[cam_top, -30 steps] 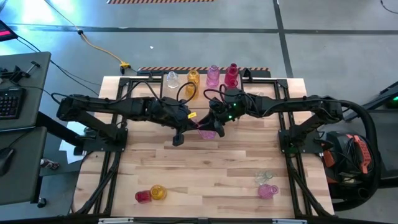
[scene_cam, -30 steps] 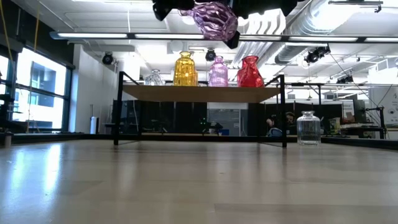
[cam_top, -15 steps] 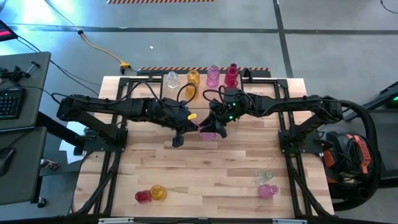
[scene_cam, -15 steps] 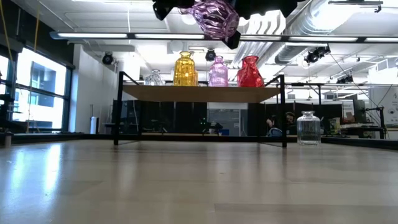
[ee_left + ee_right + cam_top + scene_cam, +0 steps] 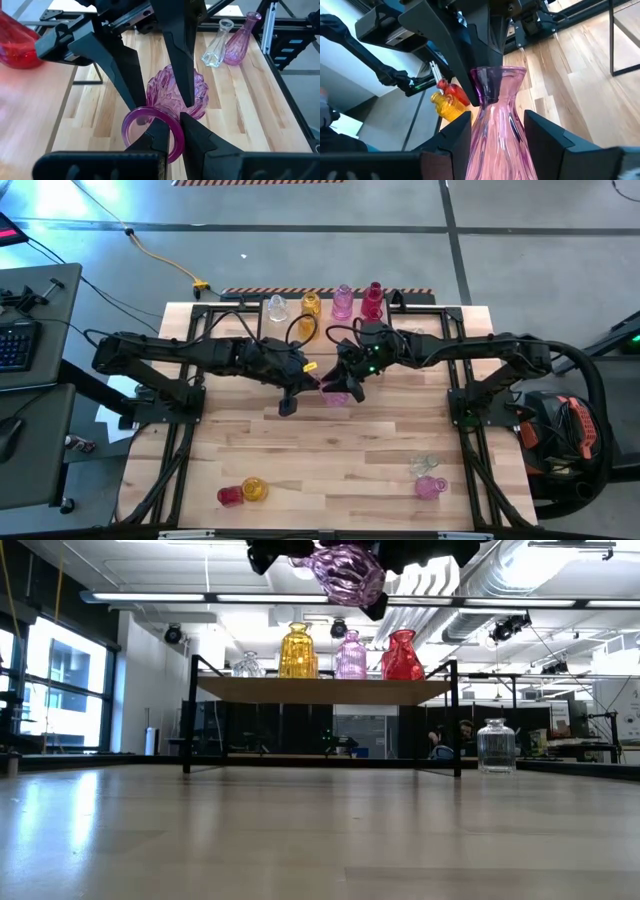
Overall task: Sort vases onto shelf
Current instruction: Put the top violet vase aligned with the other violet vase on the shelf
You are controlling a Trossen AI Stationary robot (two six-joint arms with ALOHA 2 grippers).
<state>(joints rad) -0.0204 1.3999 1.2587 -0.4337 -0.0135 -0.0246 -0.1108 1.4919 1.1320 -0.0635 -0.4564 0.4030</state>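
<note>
- The pink ribbed vase (image 5: pixel 177 92) hangs in mid-air above the middle of the table (image 5: pixel 330 450), both claws on it at once — a hand-over between the arms, by the look of it.
- The left gripper (image 5: pixel 170 131) is clenched on the rim of the vase's mouth, one finger inside the ring and one outside.
- The right gripper (image 5: pixel 496 131) straddles the vase's body, its fingers (image 5: pixel 451 134) close on either side; whether they press the glass or merely flank it I cannot tell.
- Over the last second almost nothing has changed: the vase has turned only slightly in the low view, and neither claw has opened or closed. The transfer looks stalled or settling rather than done, so I judge this vase is not yet on its way to the shelf (image 5: pixel 320 689).
- On the shelf stand a clear vase (image 5: pixel 246 664), an amber vase (image 5: pixel 297 652), a pink vase (image 5: pixel 350 656) and a red vase (image 5: pixel 402 656).
- Still on the table: a red and a yellow vase (image 5: pixel 254 489) lying near the front left, a clear and a pink bottle vase (image 5: pixel 430 486) front right — more sorting remains.
</note>
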